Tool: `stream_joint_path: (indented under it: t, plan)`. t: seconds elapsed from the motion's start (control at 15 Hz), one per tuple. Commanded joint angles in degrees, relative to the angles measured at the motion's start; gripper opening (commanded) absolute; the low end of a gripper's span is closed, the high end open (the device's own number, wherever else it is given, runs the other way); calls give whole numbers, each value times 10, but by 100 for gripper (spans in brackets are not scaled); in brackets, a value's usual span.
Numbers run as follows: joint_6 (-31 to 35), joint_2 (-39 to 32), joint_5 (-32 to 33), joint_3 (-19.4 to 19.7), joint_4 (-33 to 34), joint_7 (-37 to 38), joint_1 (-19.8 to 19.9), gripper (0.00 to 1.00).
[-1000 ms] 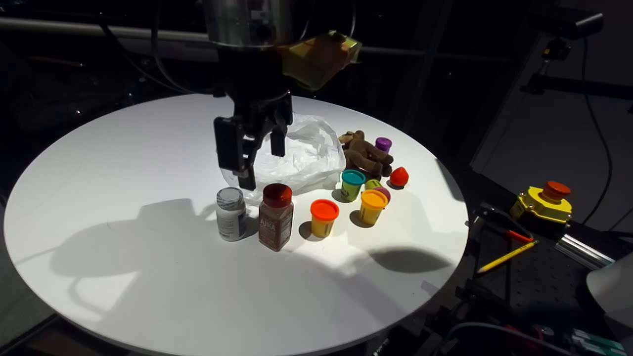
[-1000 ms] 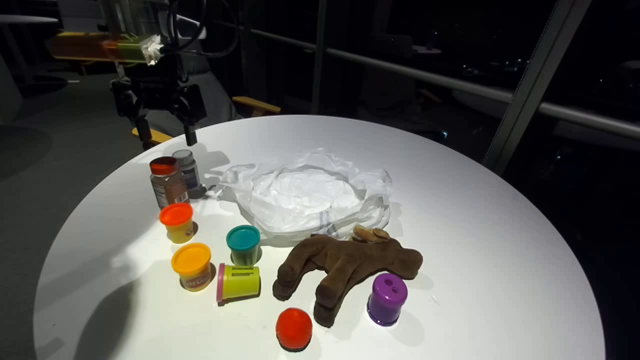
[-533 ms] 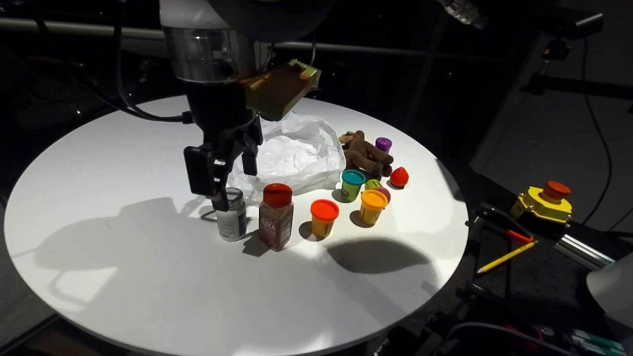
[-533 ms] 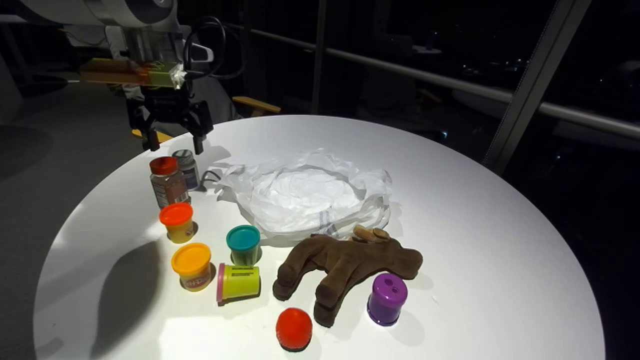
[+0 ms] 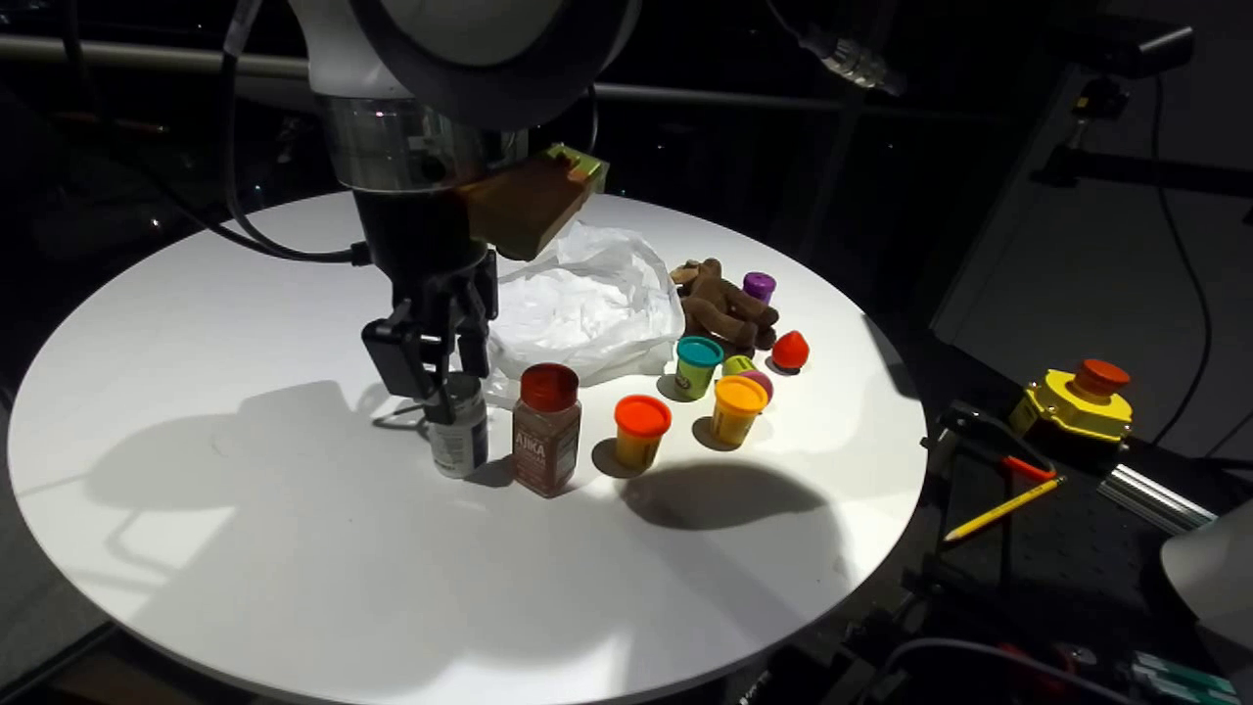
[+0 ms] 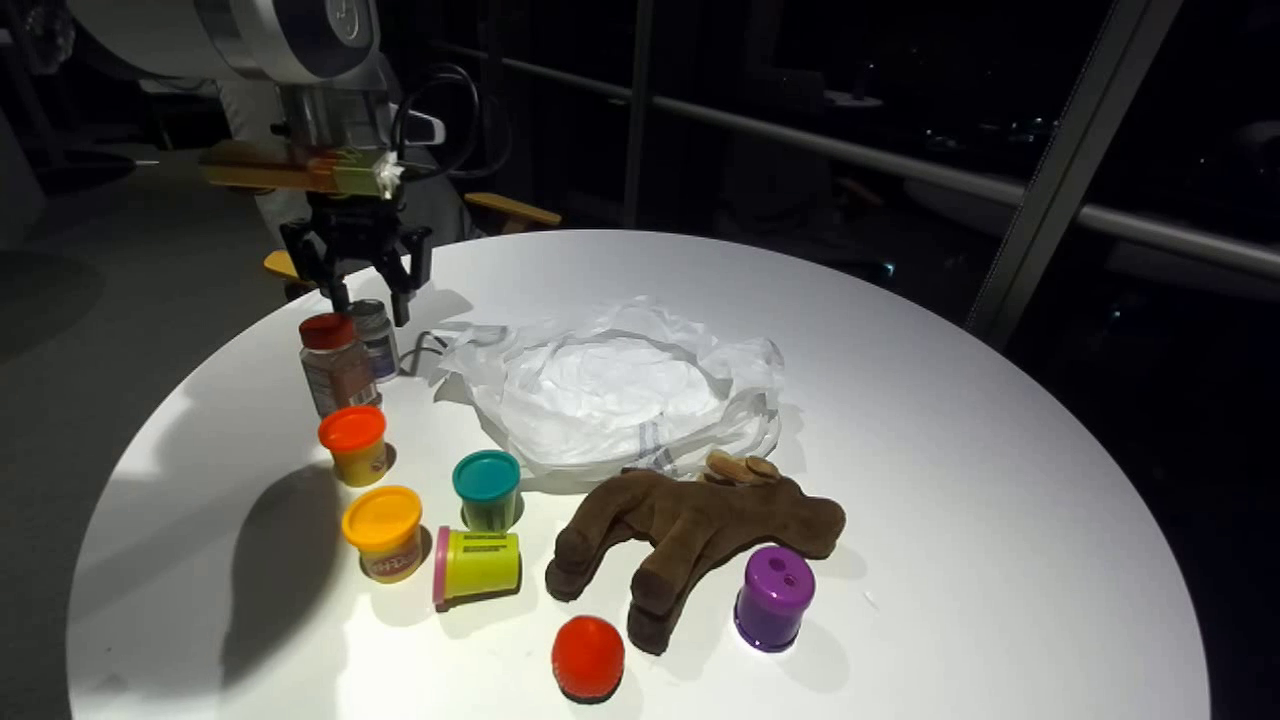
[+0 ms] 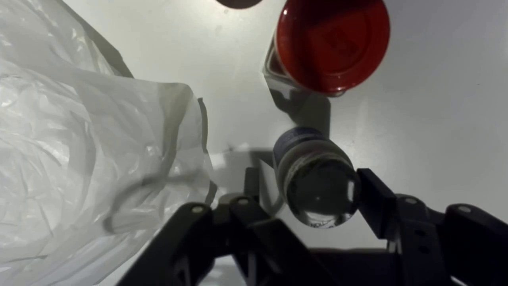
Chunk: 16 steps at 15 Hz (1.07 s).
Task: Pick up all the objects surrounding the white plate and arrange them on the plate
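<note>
A white bottle with a shiny grey lid (image 5: 465,450) stands upright; it also shows in the wrist view (image 7: 317,190). My gripper (image 5: 460,389) is partly open around its lid. In the wrist view, one finger appears to touch the lid and a gap shows at the other. A red-lidded spice jar (image 5: 546,446) stands beside the bottle. Tubs with orange-red (image 6: 357,460), yellow-orange (image 6: 385,535) and teal lids (image 6: 488,495) stand nearby; a lime tub (image 6: 480,562) lies sideways. A brown plush (image 6: 690,515), purple container (image 6: 775,600) and red object (image 6: 588,655) are farther along. No bare plate is visible.
A crumpled white plastic bag (image 6: 610,390) lies mid-table beside the objects; whether a plate is inside cannot be told. The round white table (image 5: 392,607) has a curved edge. A yellow box with a red button (image 5: 1077,406) sits off the table.
My gripper has come down over the white bottle, moving left in an exterior view. Its fingers have drawn closer together in the last half second. The objects have not moved.
</note>
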<state>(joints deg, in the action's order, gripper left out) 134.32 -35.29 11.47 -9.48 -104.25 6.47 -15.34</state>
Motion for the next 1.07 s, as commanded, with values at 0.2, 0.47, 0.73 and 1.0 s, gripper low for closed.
stream_joint_path:
  t: [0.2,0.47,0.73,1.0]
  plan:
    - [-19,35,-8,10,1,1,-11,23]
    - [-13,59,-4,40,44,61,-9,22]
    - [-10,29,0,89,132,106,11,22]
    - [-41,-25,-15,121,200,112,47,22]
